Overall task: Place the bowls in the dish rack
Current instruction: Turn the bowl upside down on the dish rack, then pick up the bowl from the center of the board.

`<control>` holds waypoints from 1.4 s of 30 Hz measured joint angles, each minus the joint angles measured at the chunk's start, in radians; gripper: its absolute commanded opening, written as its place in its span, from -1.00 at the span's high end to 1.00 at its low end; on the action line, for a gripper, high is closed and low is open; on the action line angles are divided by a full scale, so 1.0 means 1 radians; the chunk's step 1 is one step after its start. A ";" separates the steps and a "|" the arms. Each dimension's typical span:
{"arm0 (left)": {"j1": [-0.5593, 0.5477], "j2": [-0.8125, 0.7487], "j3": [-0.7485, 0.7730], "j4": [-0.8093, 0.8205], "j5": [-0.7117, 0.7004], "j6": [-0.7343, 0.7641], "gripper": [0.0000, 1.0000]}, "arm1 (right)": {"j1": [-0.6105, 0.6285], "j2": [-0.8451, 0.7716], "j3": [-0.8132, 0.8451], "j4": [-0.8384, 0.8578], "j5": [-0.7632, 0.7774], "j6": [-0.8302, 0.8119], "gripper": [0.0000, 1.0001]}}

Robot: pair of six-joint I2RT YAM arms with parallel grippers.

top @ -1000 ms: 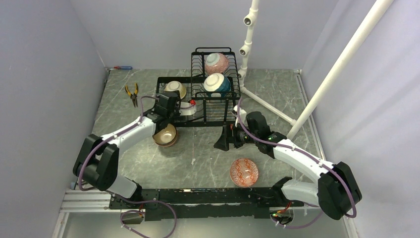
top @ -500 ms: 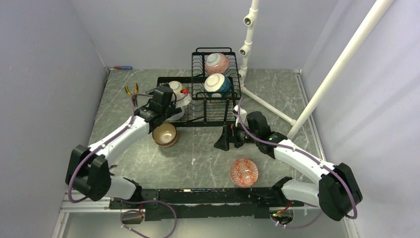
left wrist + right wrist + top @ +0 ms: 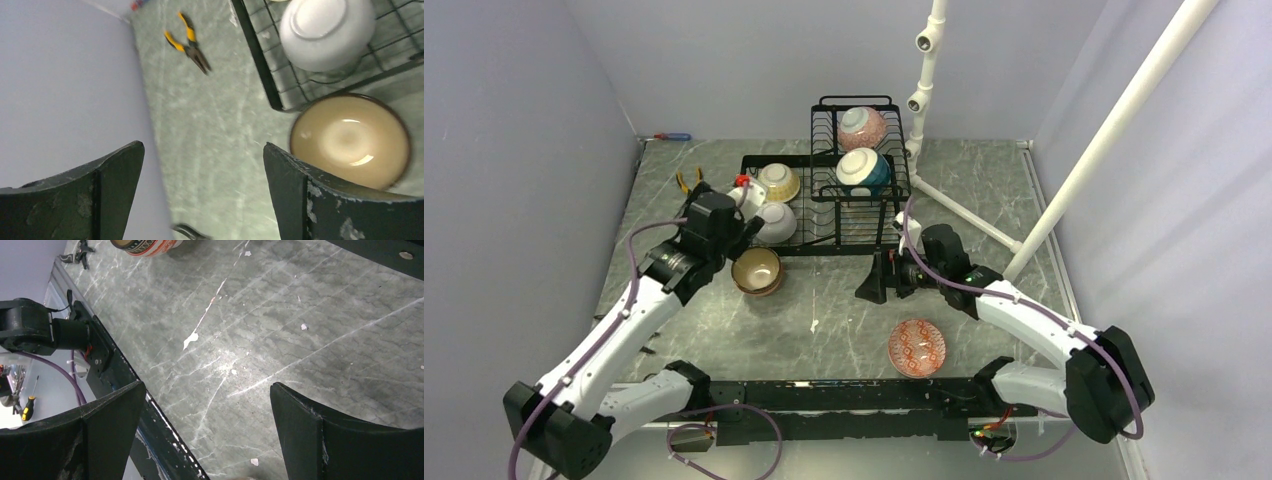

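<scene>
Left gripper (image 3: 202, 165), jaws wide apart and empty, brown bowl (image 3: 350, 140) on the table (image 3: 210, 115) just outside one finger (image 3: 300, 200), dish rack (image 3: 254, 55) with an upturned white bowl (image 3: 327, 30) ahead; right gripper (image 3: 207, 400), jaws likewise wide and empty, red-patterned bowl (image 3: 916, 347) behind its fingertips (image 3: 305, 430).

No lettering, label, brand mark or numeral is legible on any surface in the three views. The red-patterned bowl (image 3: 145, 246), well beyond the right gripper (image 3: 205, 387), appears to bear ornament only, though cropping may hide small marks.
</scene>
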 measured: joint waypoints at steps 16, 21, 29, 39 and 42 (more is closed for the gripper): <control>0.000 -0.172 -0.131 -0.221 0.290 -0.914 -0.82 | -0.001 0.042 0.000 0.034 -0.020 0.003 -0.99; 0.000 -0.093 -0.147 -0.216 0.348 -1.015 -0.73 | -0.001 0.042 -0.002 0.036 -0.020 0.003 -0.99; 0.000 0.100 -0.128 -0.204 0.399 -1.030 -0.65 | -0.001 0.042 -0.011 0.041 -0.020 0.008 -0.99; 0.000 0.257 -0.079 -0.124 0.401 -0.993 -0.42 | -0.001 0.042 -0.011 0.041 -0.020 0.011 -0.99; 0.000 0.311 -0.071 -0.104 0.399 -0.986 -0.25 | -0.001 0.042 -0.011 0.041 -0.020 0.011 -0.99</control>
